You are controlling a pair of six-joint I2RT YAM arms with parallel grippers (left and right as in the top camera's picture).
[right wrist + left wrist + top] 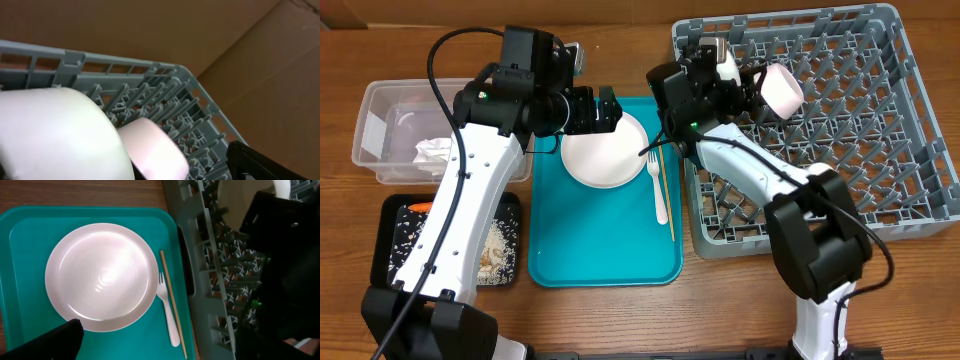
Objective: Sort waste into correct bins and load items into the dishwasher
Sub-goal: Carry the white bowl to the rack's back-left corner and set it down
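Observation:
A white plate (pixel 605 150) (pixel 100 275) lies on the teal tray (pixel 610 250), with a white fork (pixel 658 190) (pixel 167 312) and a thin wooden stick (pixel 665 195) (pixel 172 310) to its right. My left gripper (pixel 598 110) hovers open over the plate's far edge; only one black finger (pixel 50 342) shows in the left wrist view. My right gripper (pixel 760 85) is open at the grey dish rack (pixel 910 120) (pixel 125 70). A pale pink bowl (pixel 782 88) (pixel 155 150) stands on edge among the pegs beside a white bowl (pixel 725 62) (pixel 60 135). There is a gap between the pink bowl and my finger (pixel 260 162).
At the far left stands a clear tub (pixel 380 110) holding a crumpled white napkin (pixel 433 152). In front of it a black tray (pixel 392 215) holds a small carrot (pixel 417 207) and rice-like scraps (pixel 500 245). The rack's left wall (pixel 200 275) runs along the teal tray.

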